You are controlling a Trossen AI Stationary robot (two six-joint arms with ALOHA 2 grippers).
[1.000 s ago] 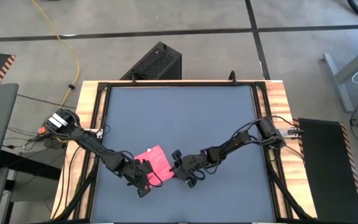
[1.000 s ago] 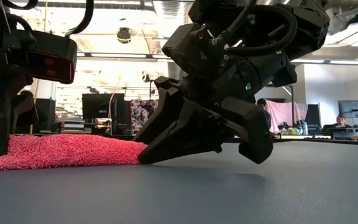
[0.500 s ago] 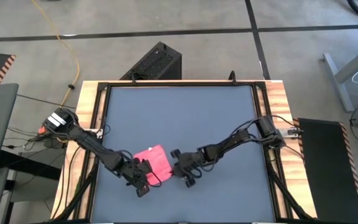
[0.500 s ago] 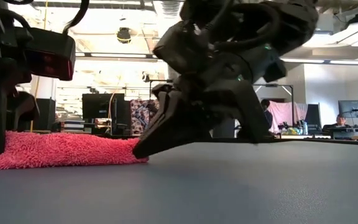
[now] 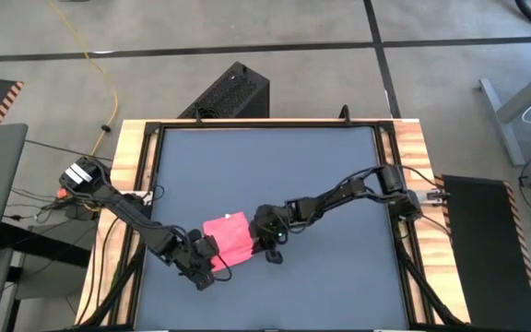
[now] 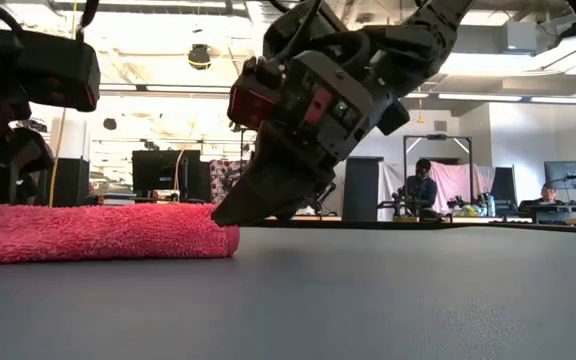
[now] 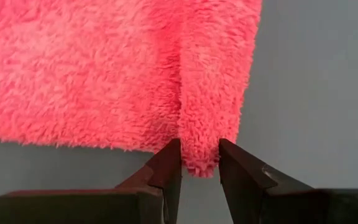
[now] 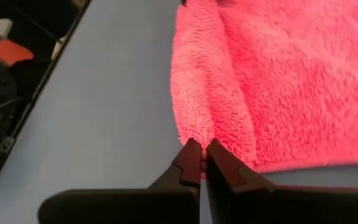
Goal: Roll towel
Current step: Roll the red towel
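Note:
The pink-red towel (image 5: pixel 229 235) lies flat on the dark table mat, left of centre and toward the near edge. A narrow ridge of turned-over cloth (image 7: pixel 204 93) runs along its near edge. My left gripper (image 5: pixel 213 261) stands low at the ridge's left end, and my right gripper (image 5: pixel 254 242) at its right end. The right one is shut on its end of the ridge; the left one is part open around its end. In the low view the towel (image 6: pixel 98 232) is a thick flat strip with my right gripper (image 6: pixel 224 214) at its end. My left gripper has the left end of the ridge (image 7: pixel 201 163) between its two fingers (image 7: pixel 169 165). It comes in low from the near left, along the ridge. The towel rests on the table. My right gripper pinches the right end of the ridge (image 8: pixel 199 134) between its nearly closed fingertips (image 8: pixel 190 158). It slants down from the table's right, along the ridge. How many layers it holds I cannot tell. The cloth lies slack on the mat.
The mat (image 5: pixel 275 166) has bare room across its far half and right side. A wooden frame (image 5: pixel 413 148) borders it. A black box (image 5: pixel 233 92) stands on the floor beyond the far edge. People (image 6: pixel 423 185) sit in the room behind.
My right gripper has tipped steeper at the towel's end and shut on it. The towel's near edge now stands thicker, turned over into a ridge.

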